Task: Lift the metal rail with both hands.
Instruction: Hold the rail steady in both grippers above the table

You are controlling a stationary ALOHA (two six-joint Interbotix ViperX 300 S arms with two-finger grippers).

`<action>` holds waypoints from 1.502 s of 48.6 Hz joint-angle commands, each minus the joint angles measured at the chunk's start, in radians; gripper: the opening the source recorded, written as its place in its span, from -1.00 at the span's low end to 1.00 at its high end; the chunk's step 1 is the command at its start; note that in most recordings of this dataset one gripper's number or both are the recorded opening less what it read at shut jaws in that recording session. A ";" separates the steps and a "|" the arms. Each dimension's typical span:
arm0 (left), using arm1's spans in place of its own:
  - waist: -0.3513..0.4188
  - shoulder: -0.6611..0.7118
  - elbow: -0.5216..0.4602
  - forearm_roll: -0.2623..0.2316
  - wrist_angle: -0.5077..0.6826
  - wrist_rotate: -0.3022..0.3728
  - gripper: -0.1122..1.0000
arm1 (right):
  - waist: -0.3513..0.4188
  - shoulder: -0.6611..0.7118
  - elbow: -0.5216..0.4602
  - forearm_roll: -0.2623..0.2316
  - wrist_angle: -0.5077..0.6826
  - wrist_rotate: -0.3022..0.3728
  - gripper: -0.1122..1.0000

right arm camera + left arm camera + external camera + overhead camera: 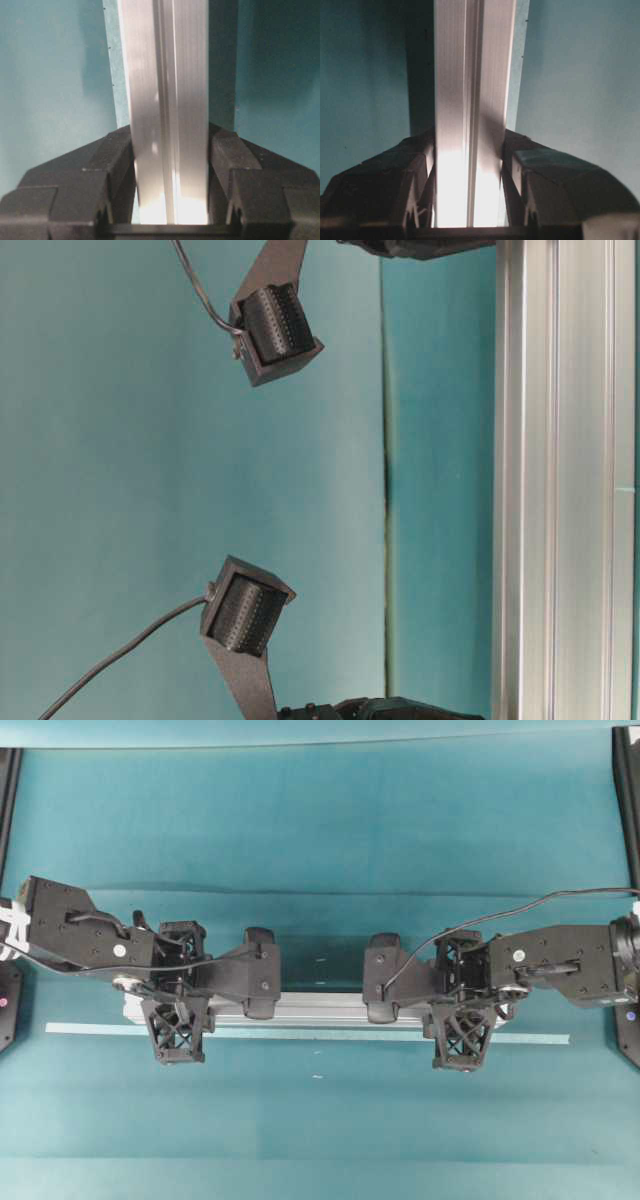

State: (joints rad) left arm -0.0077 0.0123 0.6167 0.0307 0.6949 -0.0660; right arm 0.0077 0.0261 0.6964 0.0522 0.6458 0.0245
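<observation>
Both arms were matte black: lattice-framed left pincer [262, 974] and right pincer [382, 978], thin black cables, small screws, possibly white ties.

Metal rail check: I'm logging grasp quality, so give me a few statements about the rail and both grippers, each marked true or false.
1. The left gripper has its jaws pressed against both sides of the metal rail. True.
2. The right gripper hangs open, well clear of the rail. False: its jaws close on the rail's two sides.
3. The two grippers hold the rail at one shared spot. False: they grip apart, with bare rail between them.
4. A thin pale tape strip lies on the teal table, parallel to the rail. True.
5. The rail is bent in the middle. False: it is straight.
</observation>
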 commanded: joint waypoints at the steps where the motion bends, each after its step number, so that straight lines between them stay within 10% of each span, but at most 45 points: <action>1: -0.005 -0.005 -0.017 -0.002 -0.014 -0.003 -0.24 | 0.008 0.002 -0.011 0.008 0.006 0.002 -0.09; 52: -0.005 -0.005 0.006 -0.002 -0.067 0.005 -0.24 | 0.003 0.002 -0.002 0.015 -0.041 0.002 0.05; 64: -0.005 -0.008 0.018 -0.002 -0.074 0.000 0.86 | 0.012 0.002 0.002 0.015 -0.058 -0.003 0.93; 73: -0.005 -0.011 0.026 -0.002 -0.087 0.002 0.91 | 0.014 0.002 0.002 0.014 -0.072 -0.003 0.95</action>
State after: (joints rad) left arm -0.0092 0.0138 0.6473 0.0291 0.6167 -0.0660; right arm 0.0184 0.0261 0.7041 0.0644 0.5829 0.0230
